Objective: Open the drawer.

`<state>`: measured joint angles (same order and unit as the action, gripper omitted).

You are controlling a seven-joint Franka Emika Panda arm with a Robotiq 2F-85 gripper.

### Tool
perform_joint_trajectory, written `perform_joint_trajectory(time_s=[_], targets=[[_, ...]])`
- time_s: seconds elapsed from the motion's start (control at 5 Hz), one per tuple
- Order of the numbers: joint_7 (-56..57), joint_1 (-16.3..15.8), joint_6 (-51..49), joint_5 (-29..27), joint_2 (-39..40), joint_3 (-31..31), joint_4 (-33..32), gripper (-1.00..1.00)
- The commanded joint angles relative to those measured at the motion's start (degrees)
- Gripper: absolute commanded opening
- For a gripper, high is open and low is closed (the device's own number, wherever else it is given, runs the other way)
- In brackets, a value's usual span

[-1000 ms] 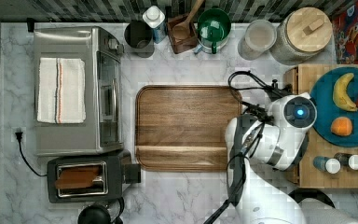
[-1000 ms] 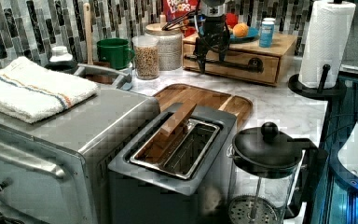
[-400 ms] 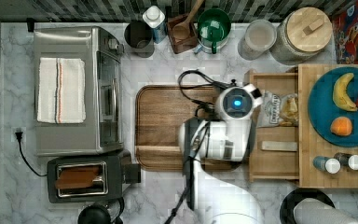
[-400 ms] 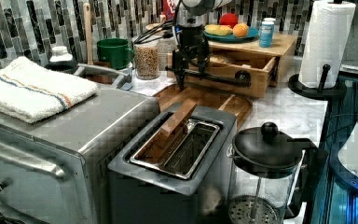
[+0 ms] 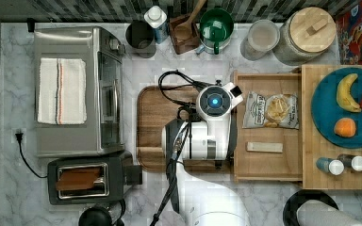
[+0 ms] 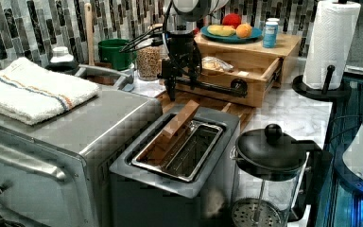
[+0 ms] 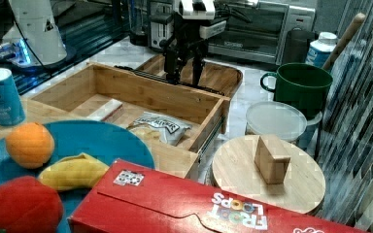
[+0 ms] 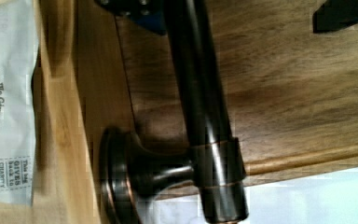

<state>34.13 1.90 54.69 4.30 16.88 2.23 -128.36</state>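
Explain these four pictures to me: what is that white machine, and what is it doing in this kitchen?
The white machine is a robot arm. Its hand is at the black bar handle of a bamboo drawer, which is pulled out over a dark cutting board. One camera looks straight down, two look from the counter's sides, and one sits on the wrist, close to the handle. In the drawer lie a chip bag and a small wooden block. Nearby are a toaster and toaster oven.

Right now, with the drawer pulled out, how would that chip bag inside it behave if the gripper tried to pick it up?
The chip bag looks puffed and crinkled, so it would probably be light and crush or crackle under a firm pinch. Its glossy film may slip between fingers. It lies flat in the drawer, so it is unlikely to roll.
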Motion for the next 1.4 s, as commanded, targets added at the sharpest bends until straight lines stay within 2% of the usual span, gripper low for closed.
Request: perform_joint_trajectory(time_s=[0.2, 1.2, 1.4], targets=[[-3.4, -4.4, -0.1, -2.0, -1.4, -3.9, -0.2, 1.00], [-3.3, -4.6, -0.1, -2.0, -1.4, -3.7, -0.2, 1.00], [-2.9, -6.0, -0.1, -2.7, -1.4, -2.4, -0.2, 1.00]])
